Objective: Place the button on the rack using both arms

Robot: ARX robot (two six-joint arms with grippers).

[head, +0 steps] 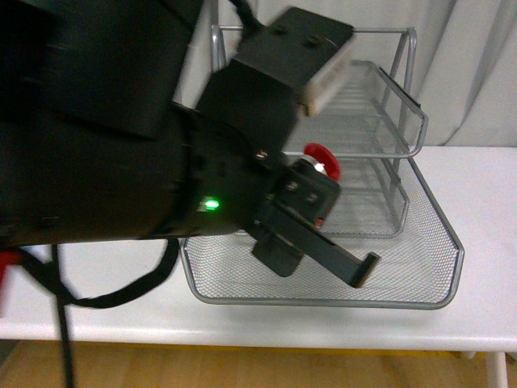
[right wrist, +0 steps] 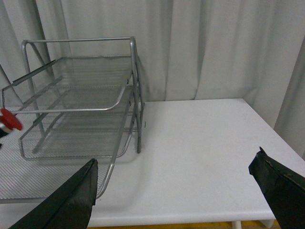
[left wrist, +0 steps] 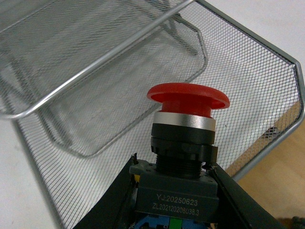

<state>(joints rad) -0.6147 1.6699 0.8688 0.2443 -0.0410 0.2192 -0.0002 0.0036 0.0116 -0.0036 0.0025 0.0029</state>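
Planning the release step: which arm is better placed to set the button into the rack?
Left. The left gripper is shut on the button, holding it over the pulled-out bottom tray of the rack. The right gripper is open, empty, and off to the rack's side.

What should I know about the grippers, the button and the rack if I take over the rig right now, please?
Left gripper: shut on the button, fingers on its dark body, red cap free.
Right gripper: open, empty, over the table beside the rack.
Button: held over the rack's lowest tray, not set down.
Done: button grasped and at the rack.
Left: lower it onto a tray, release, withdraw.
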